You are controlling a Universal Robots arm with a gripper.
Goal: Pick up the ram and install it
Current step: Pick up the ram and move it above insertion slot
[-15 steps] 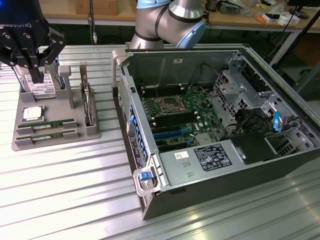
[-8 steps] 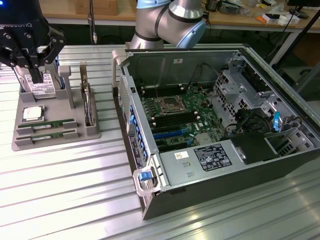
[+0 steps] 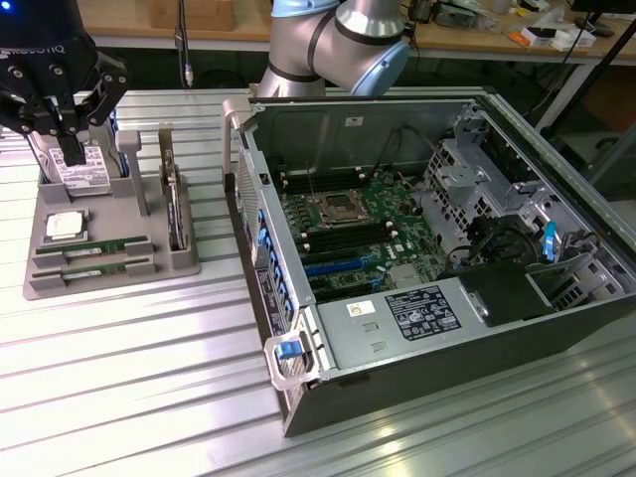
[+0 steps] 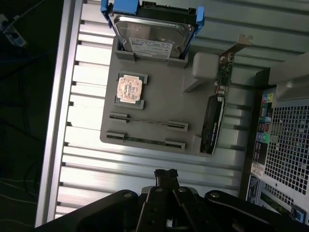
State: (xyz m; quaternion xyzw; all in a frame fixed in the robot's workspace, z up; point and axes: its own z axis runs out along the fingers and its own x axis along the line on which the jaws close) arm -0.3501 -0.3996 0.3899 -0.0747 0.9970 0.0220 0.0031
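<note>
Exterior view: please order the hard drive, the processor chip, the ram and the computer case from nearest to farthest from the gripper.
Measured from the gripper:
1. Hard drive, just under it, at the tray's back.
2. Processor chip, mid-tray.
3. Ram, in the tray's front slots.
4. Computer case, toward the exterior view's right.

My gripper blocks the top of the hard drive right behind it, and I can't read the ram, too tiny.
</note>
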